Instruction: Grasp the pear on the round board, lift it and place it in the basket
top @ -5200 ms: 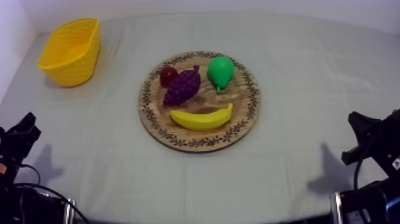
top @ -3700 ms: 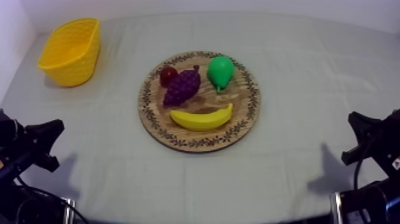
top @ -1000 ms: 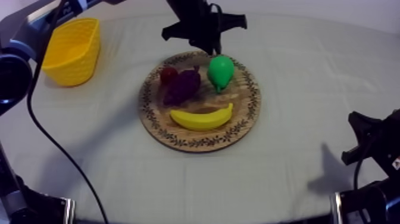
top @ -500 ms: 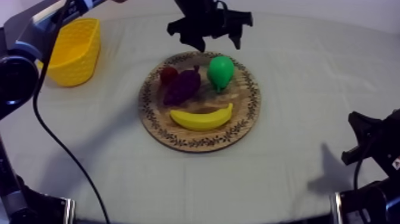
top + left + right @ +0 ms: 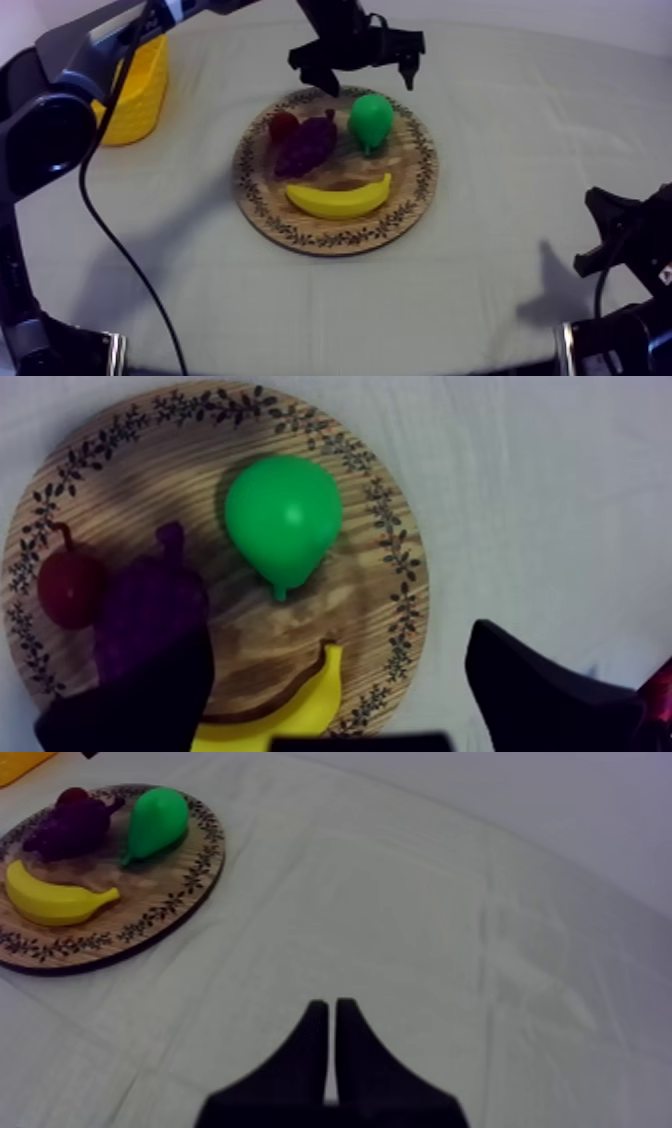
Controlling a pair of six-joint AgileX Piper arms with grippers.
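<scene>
The smooth green toy pear (image 5: 370, 120) is lying on its side on the far right part of the round wooden board with a leaf-patterned rim (image 5: 414, 195), its narrow stem end pointing toward the board's middle. The board is resting flat at the table's centre. The woven yellow basket (image 5: 145, 85) is standing upright at the far left, well apart from the board.

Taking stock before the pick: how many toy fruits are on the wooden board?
4: the pear at the far right, the grapes beside it, the small red fruit at their left, the banana along the near edge.
</scene>
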